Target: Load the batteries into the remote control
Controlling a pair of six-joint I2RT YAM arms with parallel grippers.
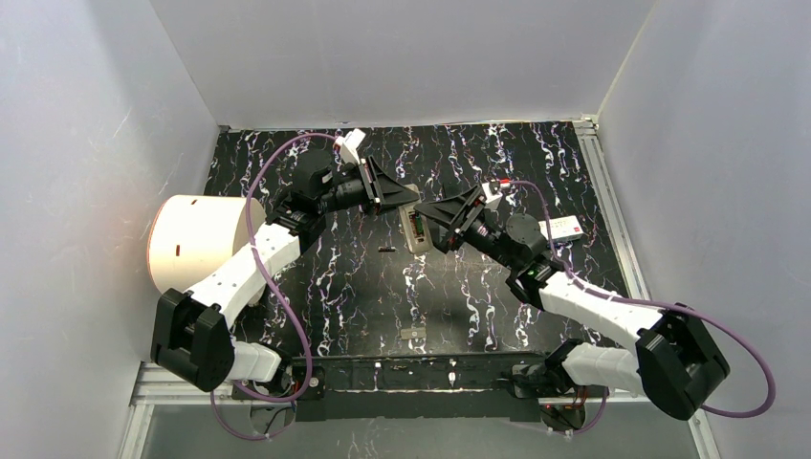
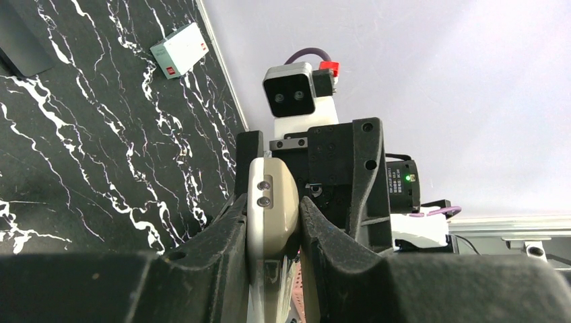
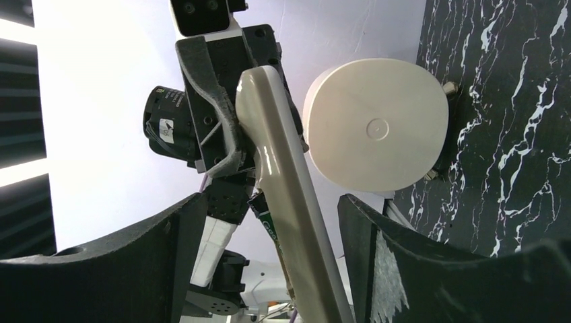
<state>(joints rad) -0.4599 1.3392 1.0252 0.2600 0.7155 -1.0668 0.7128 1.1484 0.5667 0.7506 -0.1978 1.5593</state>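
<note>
No text can be read anywhere. Fine print is seen on a motor label (image 2: 394,187) but is too small to make out. A motor sticker (image 3: 166,130) is blurred. A red mark on the white box (image 2: 178,48) is illegible.

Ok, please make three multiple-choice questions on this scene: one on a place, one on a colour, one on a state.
1. Where does the round white tub stand? A) between the grippers B) at the table's left edge C) in the far right corner
2. What colour is the remote? A) red B) blue C) beige
3. How is the right gripper? A) open, a finger on each side of the remote B) shut, fingers touching C) out of view
Answers: 1 B, the top view shows it there; 2 C, both wrist views show a beige body; 3 A, gaps show on both sides of the remote.
</note>
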